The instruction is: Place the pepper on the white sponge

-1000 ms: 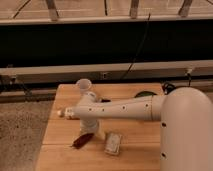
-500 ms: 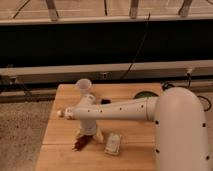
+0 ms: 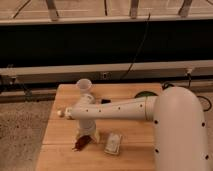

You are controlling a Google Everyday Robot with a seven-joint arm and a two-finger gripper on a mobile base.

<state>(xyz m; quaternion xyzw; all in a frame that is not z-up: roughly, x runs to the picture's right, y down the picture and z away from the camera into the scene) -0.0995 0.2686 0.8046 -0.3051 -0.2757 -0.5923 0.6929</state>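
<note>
The pepper (image 3: pixel 80 144) is a small dark red chili lying on the wooden table (image 3: pixel 60 155) near its front left. My gripper (image 3: pixel 86 136) points down right above the pepper's right end, at the tip of the white arm (image 3: pixel 120 109) that reaches in from the right. The white sponge (image 3: pixel 114 143), a small off-white rectangular pad, lies flat on the table just right of the gripper and a short gap from the pepper.
A white cup (image 3: pixel 84 86) stands at the table's back edge behind the arm. A dark green round object (image 3: pixel 145 94) sits at the back right. The arm's large white body (image 3: pixel 180 130) covers the table's right side. A black wall with rails runs behind.
The arm has lowered and the gripper has come down onto the pepper's spot. The pepper has shifted slightly toward the front; the sponge has not visibly moved.
</note>
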